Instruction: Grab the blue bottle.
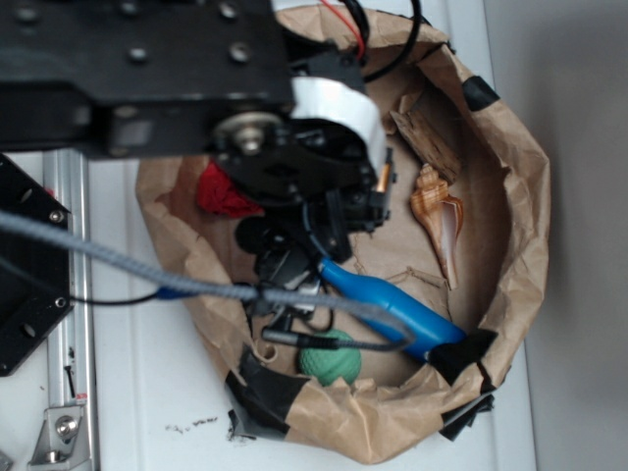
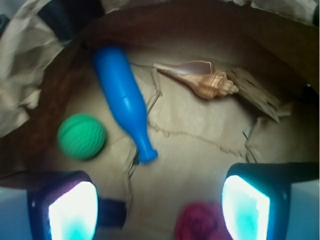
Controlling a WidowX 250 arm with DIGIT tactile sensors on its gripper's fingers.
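A: What is shown in the exterior view?

B: A crumpled brown paper bag, rolled down into a nest, is seen on the white tabletop. The blue bottle lies on its side on the bag's floor, with its body end against the bag's wall. The claw is held over the bag, but its jaws are hidden by the arm, so their state cannot be told from here. A seashell, a green ball and a red object are also contained.

A: And in the wrist view?

B: The claw is seen open, with nothing between its two fingers. The blue bottle lies ahead of the claw and to the left, clear of the gap. Its long axis runs diagonally: the narrow neck is pointed back toward the claw, the wider body away and leftward. The green ball rests just left of the bottle; the seashell lies ahead on the right.

A: What is called for next?

B: Probably the claw must be shifted forward and left, and the jaws set across the bottle's axis.
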